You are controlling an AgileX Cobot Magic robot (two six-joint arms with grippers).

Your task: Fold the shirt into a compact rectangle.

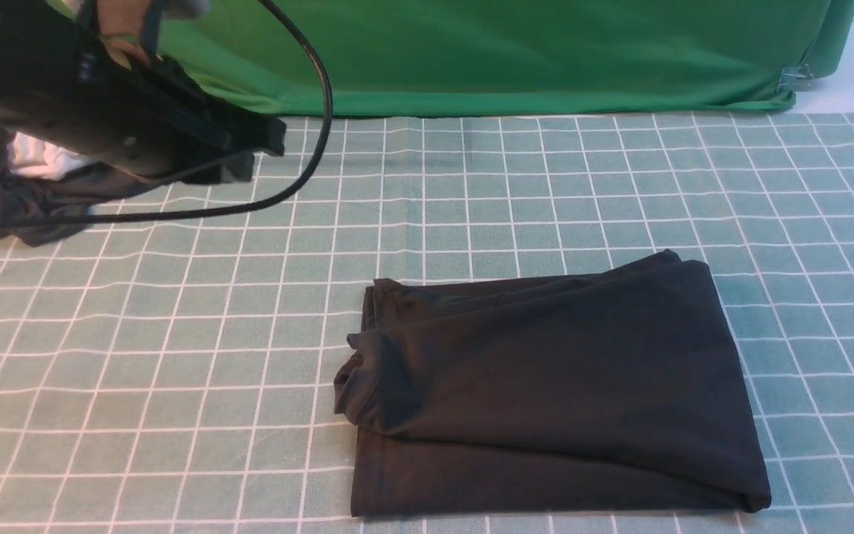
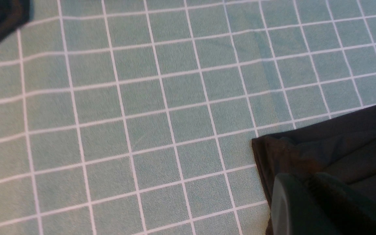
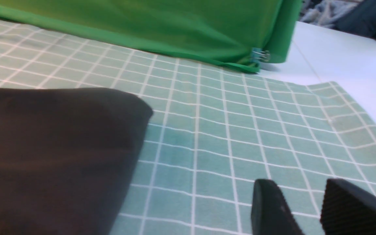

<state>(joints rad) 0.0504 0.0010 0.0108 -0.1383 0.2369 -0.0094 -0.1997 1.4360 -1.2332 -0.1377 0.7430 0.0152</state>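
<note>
The black shirt (image 1: 545, 386) lies folded into a rough rectangle on the checked green tablecloth (image 1: 175, 334), right of centre and near the front edge. Its collar end bunches at the left side. My left gripper (image 1: 271, 141) hangs raised at the far left, well away from the shirt, with its fingers together and nothing in them. In the left wrist view the left gripper (image 2: 308, 182) shows shut above a corner of the shirt (image 2: 338, 143). My right gripper (image 3: 295, 189) is open over bare cloth beside the shirt's edge (image 3: 54, 147); it is out of the front view.
A dark grey garment (image 1: 19, 200) with a white cloth (image 1: 38, 163) lies at the far left under the left arm. A black cable (image 1: 323, 111) loops from that arm. A green backdrop (image 1: 508, 52) with a metal clip (image 1: 796, 76) closes the back. White tabletop (image 3: 338, 65) borders the right.
</note>
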